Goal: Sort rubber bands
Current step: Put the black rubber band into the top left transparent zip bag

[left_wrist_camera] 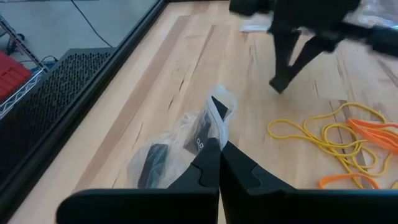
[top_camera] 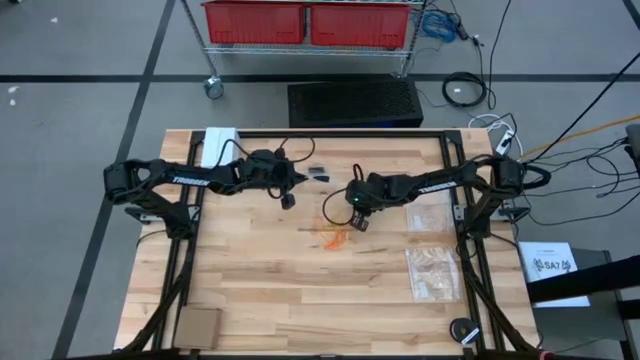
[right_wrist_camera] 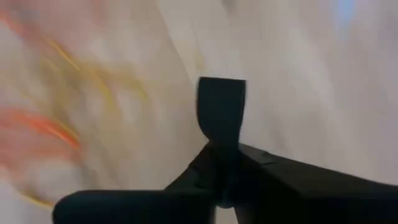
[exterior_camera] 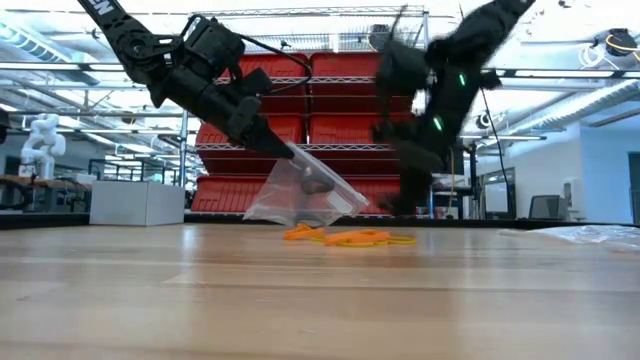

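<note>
Since the rubber bands are thin elastic loops, orange and yellow ones tangled in a small heap on the worktop, they should weigh almost nothing, flop and stretch when lifted, and tend to come up in a clump or snap back if pulled. The best hold, I judge, is a fine pinch on a single strand where it arches off the wood at the edge of the heap, not down in the knotted middle. Beside the heap, the left claw is pressed together on the top edge of a clear plastic bag with dark pieces inside, holding it slack and tilted above the worktop. Just on the other side of the heap hangs the right claw, its fingers pressed together with nothing visible between them, the worktop behind them blurred in its own wrist view. Two more clear bags lie well away from the heap, past the right claw.
</note>
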You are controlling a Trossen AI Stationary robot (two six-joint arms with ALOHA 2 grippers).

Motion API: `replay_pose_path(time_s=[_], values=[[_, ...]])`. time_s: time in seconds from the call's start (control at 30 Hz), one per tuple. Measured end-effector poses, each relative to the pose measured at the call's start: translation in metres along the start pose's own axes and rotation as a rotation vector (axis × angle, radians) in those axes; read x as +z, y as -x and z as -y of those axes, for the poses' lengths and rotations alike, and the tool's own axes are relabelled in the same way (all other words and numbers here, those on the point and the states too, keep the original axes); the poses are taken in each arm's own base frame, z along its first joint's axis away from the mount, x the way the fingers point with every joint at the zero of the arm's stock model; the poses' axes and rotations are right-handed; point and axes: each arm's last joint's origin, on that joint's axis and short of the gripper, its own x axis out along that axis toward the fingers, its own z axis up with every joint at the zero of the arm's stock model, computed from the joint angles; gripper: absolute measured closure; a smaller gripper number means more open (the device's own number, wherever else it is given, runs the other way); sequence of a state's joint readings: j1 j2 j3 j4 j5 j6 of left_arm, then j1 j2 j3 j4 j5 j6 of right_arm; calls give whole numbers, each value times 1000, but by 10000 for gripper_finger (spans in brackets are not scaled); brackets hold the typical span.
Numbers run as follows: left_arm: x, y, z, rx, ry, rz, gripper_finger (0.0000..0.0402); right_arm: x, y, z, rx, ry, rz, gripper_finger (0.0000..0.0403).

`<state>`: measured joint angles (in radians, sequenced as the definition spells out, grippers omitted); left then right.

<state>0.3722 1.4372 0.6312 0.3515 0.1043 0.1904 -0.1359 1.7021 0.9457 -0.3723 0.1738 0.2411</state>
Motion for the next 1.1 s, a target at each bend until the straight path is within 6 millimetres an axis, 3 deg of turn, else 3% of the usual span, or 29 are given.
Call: replay_pose_path(time_s=[0.2,0.33,1.1], values=[[2,0,4,-51,-3,19,401,40,31,-22,-50,158,209,399],[4,0,7,-64,-11,36,401,60,47,-24,-79,213,294,400],[16,-2,18,-98,-16,79,401,72,48,-4,-87,207,310,403]])
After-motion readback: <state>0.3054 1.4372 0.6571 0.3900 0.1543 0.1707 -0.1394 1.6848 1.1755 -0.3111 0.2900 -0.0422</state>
